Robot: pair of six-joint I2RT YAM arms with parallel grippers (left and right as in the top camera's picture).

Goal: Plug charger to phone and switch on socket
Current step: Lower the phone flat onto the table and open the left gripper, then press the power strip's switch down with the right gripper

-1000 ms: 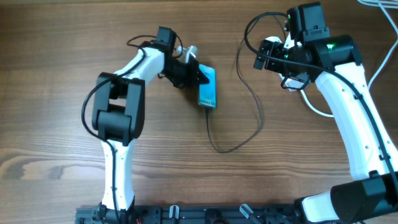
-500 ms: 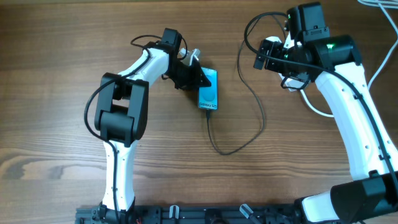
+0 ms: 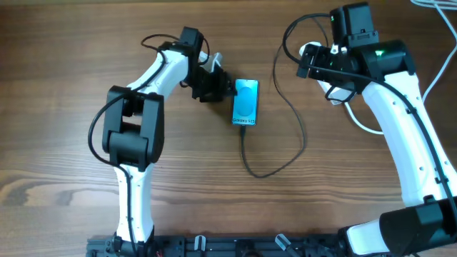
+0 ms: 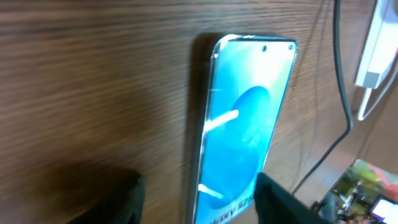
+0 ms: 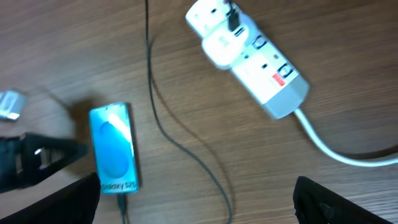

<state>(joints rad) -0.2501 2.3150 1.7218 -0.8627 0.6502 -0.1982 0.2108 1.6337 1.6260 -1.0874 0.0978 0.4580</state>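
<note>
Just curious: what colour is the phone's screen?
Bright teal-blue; the phone shows best in the left wrist view.

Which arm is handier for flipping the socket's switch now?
Right. The right gripper hovers above the socket; the left gripper sits beside the phone, farther from the socket.
</note>
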